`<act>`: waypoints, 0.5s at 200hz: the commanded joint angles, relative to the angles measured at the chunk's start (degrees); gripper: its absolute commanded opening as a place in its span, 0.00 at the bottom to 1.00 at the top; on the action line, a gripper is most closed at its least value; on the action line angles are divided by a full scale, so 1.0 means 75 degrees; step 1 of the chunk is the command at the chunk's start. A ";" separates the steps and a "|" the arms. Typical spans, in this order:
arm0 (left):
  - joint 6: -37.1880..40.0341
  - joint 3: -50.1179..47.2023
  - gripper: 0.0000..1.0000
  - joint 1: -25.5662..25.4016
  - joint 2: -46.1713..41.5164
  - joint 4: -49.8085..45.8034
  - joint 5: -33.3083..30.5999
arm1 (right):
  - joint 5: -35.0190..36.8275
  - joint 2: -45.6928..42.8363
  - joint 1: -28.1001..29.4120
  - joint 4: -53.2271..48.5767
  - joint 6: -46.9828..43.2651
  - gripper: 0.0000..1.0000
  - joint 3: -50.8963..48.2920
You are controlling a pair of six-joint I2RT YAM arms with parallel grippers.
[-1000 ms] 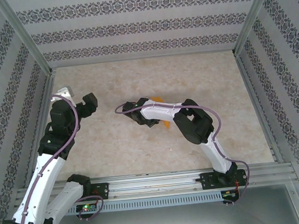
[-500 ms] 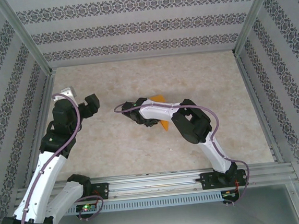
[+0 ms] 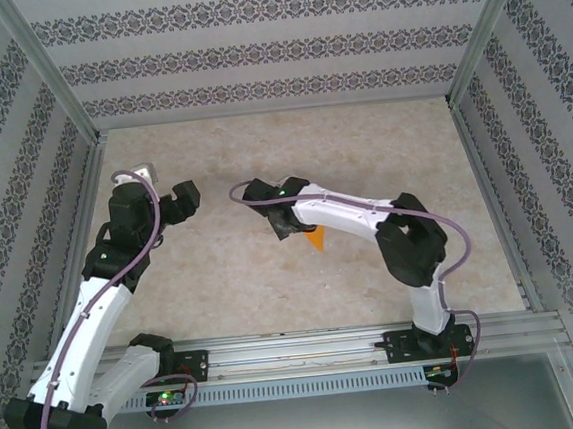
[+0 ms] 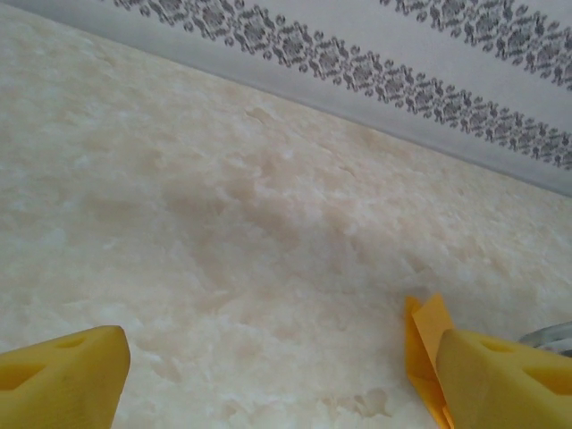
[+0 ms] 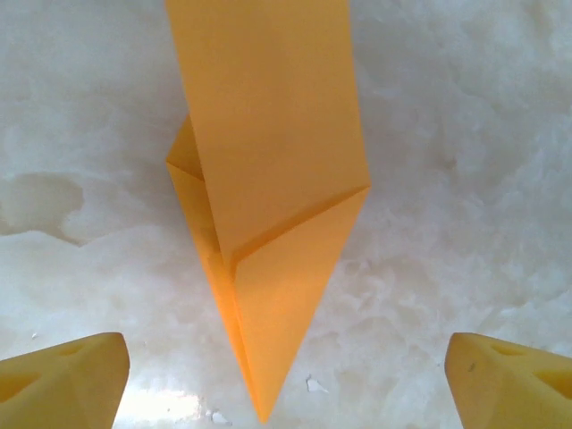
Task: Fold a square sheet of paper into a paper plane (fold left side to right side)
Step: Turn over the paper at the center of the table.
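The square sheet of paper (image 5: 268, 206) is orange and folded into a slim pointed dart, the outline of a paper plane, with layered flaps and a crease. It lies flat on the marbled table (image 3: 361, 148). Its tip points between the yellow fingers of my right gripper (image 5: 286, 384), which stands open above it and touches nothing. From above, a small orange corner of the paper (image 3: 316, 238) shows beside the right gripper (image 3: 290, 226). My left gripper (image 3: 164, 187) hovers open to the left. In the left wrist view the left gripper (image 4: 286, 384) is empty, and the paper's edge (image 4: 427, 329) peeks out behind one finger (image 4: 505, 380).
Patterned walls on metal posts (image 3: 54, 84) enclose the table on three sides. The arm bases sit on a rail (image 3: 299, 352) at the near edge. Bare table stretches behind and to the right of the paper.
The right gripper has gone from shut to open and let the paper go; its elbow swung right. The left arm has drifted slightly right, towards the middle.
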 commanded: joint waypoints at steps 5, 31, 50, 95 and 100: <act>-0.0314 0.0225 0.84 0.0093 0.0419 -0.0067 0.0929 | -0.0453 -0.1069 -0.0314 0.0840 -0.0185 0.97 -0.0717; -0.0767 0.0126 0.77 0.0080 0.1071 0.0251 0.1923 | -0.1326 -0.2114 -0.0884 0.1811 -0.0236 0.98 -0.1546; -0.1228 -0.0090 0.71 0.0039 0.1543 0.0742 0.2551 | -0.1878 -0.2857 -0.1374 0.2613 -0.0225 0.98 -0.2215; -0.2061 -0.0359 0.68 -0.0588 0.2829 0.2033 0.3218 | -0.3239 -0.4102 -0.2547 0.4105 -0.0019 0.98 -0.3657; -0.2121 -0.0328 0.68 -0.0699 0.2986 0.2149 0.3249 | -0.3453 -0.4233 -0.2703 0.4302 0.0042 0.98 -0.3847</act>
